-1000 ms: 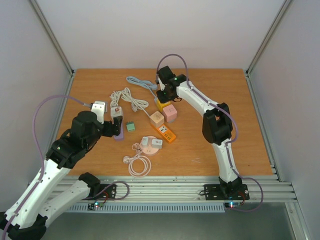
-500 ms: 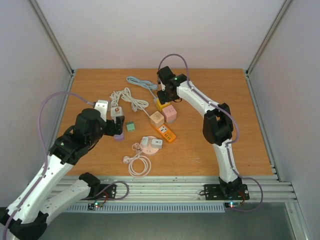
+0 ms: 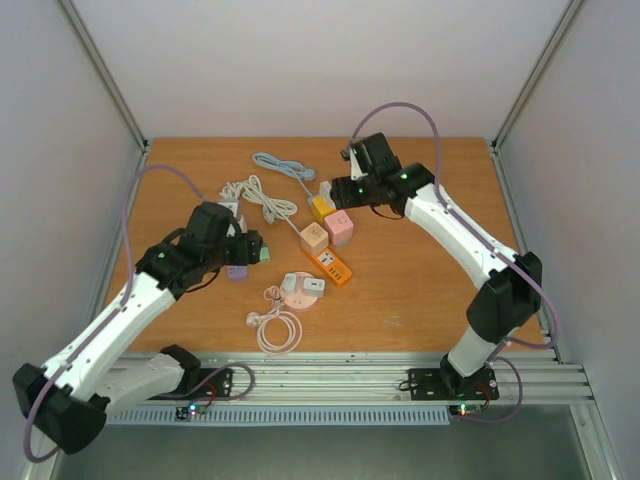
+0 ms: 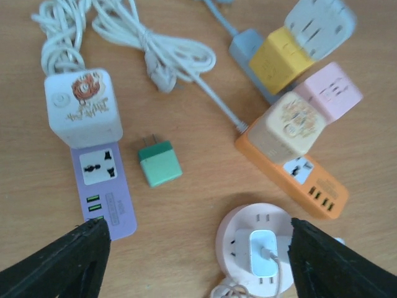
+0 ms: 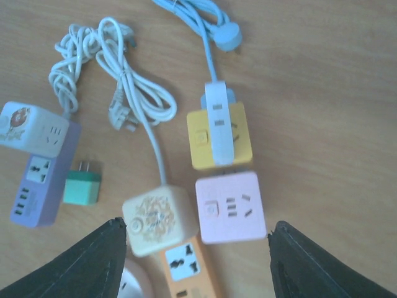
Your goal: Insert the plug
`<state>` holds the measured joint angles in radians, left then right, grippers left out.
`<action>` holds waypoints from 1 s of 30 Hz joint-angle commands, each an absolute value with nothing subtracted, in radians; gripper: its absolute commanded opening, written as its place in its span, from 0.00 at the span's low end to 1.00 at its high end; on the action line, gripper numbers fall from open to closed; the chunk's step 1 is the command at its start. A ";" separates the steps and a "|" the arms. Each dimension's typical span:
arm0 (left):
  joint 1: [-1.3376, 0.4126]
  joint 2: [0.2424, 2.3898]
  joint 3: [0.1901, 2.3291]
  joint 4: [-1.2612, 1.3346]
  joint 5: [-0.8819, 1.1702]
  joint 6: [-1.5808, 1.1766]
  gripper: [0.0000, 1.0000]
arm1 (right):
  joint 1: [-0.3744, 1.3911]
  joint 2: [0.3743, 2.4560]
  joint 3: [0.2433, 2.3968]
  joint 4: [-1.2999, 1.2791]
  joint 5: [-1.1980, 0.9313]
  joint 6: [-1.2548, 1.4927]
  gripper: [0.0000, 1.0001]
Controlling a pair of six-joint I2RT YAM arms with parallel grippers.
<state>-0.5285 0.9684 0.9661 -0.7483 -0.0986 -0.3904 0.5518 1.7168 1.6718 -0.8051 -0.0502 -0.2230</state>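
Left gripper (image 4: 197, 226): wide open, holding nothing, right above the green plug (image 4: 160, 163).
Right gripper (image 5: 197, 225): open, holding nothing, above the yellow cube (image 5: 218, 138).
Green plug: loose on the bench (image 3: 420, 270), toward its left edge, just beside the purple strip (image 4: 102, 186).
White plug (image 5: 216, 121): sitting in the yellow cube.
Done: we think one plug is in.
Left to do: we think the green plug needs picking up and pushing in.

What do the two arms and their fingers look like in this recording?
Both the left arm and right arm have white links joined by bulky black joints. A lilac cable loops along each. The right arm shows a small green light. The fingers in the wrist views are matt black wedges. Small red and green lights glow at the bases.
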 commanded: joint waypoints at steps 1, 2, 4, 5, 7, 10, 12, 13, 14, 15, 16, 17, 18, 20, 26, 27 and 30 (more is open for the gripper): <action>-0.529 1.102 0.983 -0.770 -0.082 -0.590 0.74 | 0.560 1.619 1.492 -0.697 -0.104 -0.101 0.64; -0.530 1.133 0.977 -0.769 -0.082 -0.607 0.70 | 0.560 1.598 1.456 -0.685 -0.111 -0.087 0.63; -0.530 1.192 0.971 -0.768 -0.097 -0.650 0.62 | 0.559 1.567 1.406 -0.677 -0.125 -0.065 0.62; -0.531 1.220 0.968 -0.759 -0.099 -0.673 0.59 | 0.560 1.555 1.381 -0.677 -0.134 -0.056 0.61; -0.531 1.270 0.954 -0.723 -0.103 -0.710 0.55 | 0.564 1.538 1.348 -0.676 -0.147 -0.040 0.59; -0.533 1.343 0.959 -0.699 -0.120 -0.754 0.55 | 0.570 1.511 1.315 -0.689 -0.170 -0.027 0.57; -0.533 1.376 0.961 -0.676 -0.140 -0.765 0.58 | 0.575 1.483 1.287 -0.687 -0.168 -0.022 0.58; -0.534 1.390 0.961 -0.664 -0.148 -0.773 0.58 | 0.575 1.468 1.277 -0.683 -0.166 -0.021 0.58; -0.534 1.404 0.960 -0.647 -0.154 -0.775 0.59 | 0.575 1.456 1.267 -0.684 -0.164 -0.020 0.58; -0.534 1.420 0.955 -0.614 -0.156 -0.782 0.60 | 0.575 1.447 1.261 -0.687 -0.163 -0.019 0.58; -0.534 1.440 0.948 -0.583 -0.158 -0.787 0.60 | 0.575 1.437 1.258 -0.689 -0.163 -0.017 0.58; -0.534 1.472 0.939 -0.553 -0.160 -0.792 0.60 | 0.575 1.429 1.254 -0.691 -0.164 -0.017 0.58; -0.534 1.492 0.936 -0.532 -0.158 -0.795 0.59 | 0.574 1.421 1.252 -0.694 -0.164 -0.016 0.58; -0.534 1.555 0.946 -0.501 -0.177 -0.791 0.57 | 0.575 1.405 1.247 -0.701 -0.163 -0.015 0.58; -0.532 1.648 1.003 -0.491 -0.260 -0.778 0.61 | 0.575 1.363 1.215 -0.715 -0.160 -0.011 0.58; -0.531 1.657 1.006 -0.493 -0.277 -0.784 0.63 | 0.575 1.358 1.211 -0.714 -0.160 -0.010 0.58; -0.524 1.692 0.999 -0.450 -0.275 -0.778 0.64 | 0.575 1.352 1.202 -0.709 -0.158 -0.005 0.58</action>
